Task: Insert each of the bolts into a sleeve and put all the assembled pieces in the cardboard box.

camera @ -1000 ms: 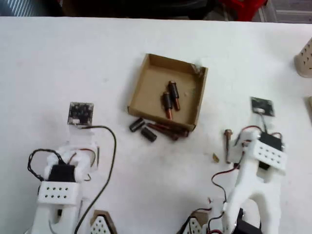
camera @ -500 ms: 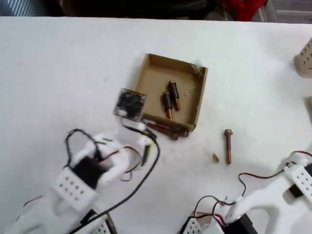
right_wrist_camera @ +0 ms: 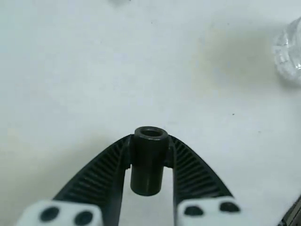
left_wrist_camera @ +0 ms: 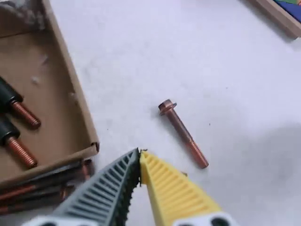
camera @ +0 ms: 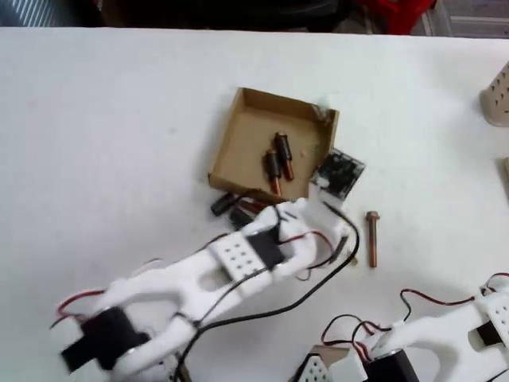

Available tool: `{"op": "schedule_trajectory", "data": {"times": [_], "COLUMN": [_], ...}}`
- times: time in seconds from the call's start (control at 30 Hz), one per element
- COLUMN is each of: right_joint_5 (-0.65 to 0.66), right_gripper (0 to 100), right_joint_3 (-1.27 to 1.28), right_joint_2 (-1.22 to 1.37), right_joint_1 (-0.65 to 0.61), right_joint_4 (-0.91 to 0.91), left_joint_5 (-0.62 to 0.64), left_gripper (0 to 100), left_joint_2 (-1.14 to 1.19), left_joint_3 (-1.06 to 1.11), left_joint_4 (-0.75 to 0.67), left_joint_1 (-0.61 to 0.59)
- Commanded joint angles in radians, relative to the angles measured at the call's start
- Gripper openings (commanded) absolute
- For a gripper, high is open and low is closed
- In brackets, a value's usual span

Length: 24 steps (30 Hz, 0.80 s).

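Near the middle of the white worktop (camera: 119, 119) sits the cardboard box (camera: 242, 131), with two assembled pieces (camera: 274, 171) lying side by side on its floor, each a copper bolt pushed into a black sleeve. Just outside the box wall at 6 o'clock lie two loose black sleeves (camera: 225, 204) and a few more bolts (left_wrist_camera: 28, 190), partly covered by the left arm (camera: 238, 259). That arm stretches from 7 o'clock across to the box's 5 o'clock corner. The left gripper (left_wrist_camera: 139, 154) has its grey and yellow fingers pressed together with nothing between them, tips near a single copper bolt (camera: 371, 237) that lies alone on the worktop at 4 o'clock from the box, apart from it. At 5 o'clock in the high view is the right arm (camera: 445, 338). The right gripper (right_wrist_camera: 149, 139) is clamped on a black sleeve (right_wrist_camera: 148, 167), whose open bore shows above bare worktop.
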Motion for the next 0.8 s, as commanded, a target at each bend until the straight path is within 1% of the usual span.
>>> {"op": "schedule_trajectory", "data": {"times": [0.0, 0.07, 0.13, 0.2, 0.23, 0.33, 0.43, 0.57, 0.77], "right_joint_5": [0.012, 0.012, 0.012, 0.012, 0.012, 0.009, 0.012, 0.014, 0.014], "right_gripper": [1.7, 1.7, 1.7, 1.7, 1.7, 1.7, 1.7, 1.7, 1.7], "right_joint_3": [0.017, 0.021, 0.023, 0.026, 0.026, 0.037, 0.048, 0.049, 0.052], "right_joint_2": [-0.033, -0.033, -0.033, -0.033, -0.033, -0.033, -0.033, -0.033, -0.033], "right_joint_1": [0.007, 0.007, 0.007, 0.007, 0.007, 0.007, 0.007, 0.007, 0.007], "right_joint_4": [-0.071, -0.073, -0.073, -0.071, -0.067, -0.068, -0.068, -0.071, -0.068], "left_joint_5": [0.100, 0.140, 0.184, 0.227, 0.252, 0.311, 0.330, 0.331, 0.331], "left_gripper": [7, 15, 24, 29, 30, 30, 29, 28, 28], "left_joint_2": [0.231, 0.314, 0.377, 0.430, 0.453, 0.535, 0.622, 0.713, 0.794], "left_joint_3": [-0.241, -0.313, -0.382, -0.454, -0.488, -0.583, -0.654, -0.729, -0.825], "left_joint_4": [-0.058, -0.055, -0.023, 0.029, 0.057, 0.135, 0.195, 0.204, 0.206], "left_joint_1": [0.019, 0.021, 0.041, 0.062, 0.073, 0.081, 0.077, 0.077, 0.019]}}
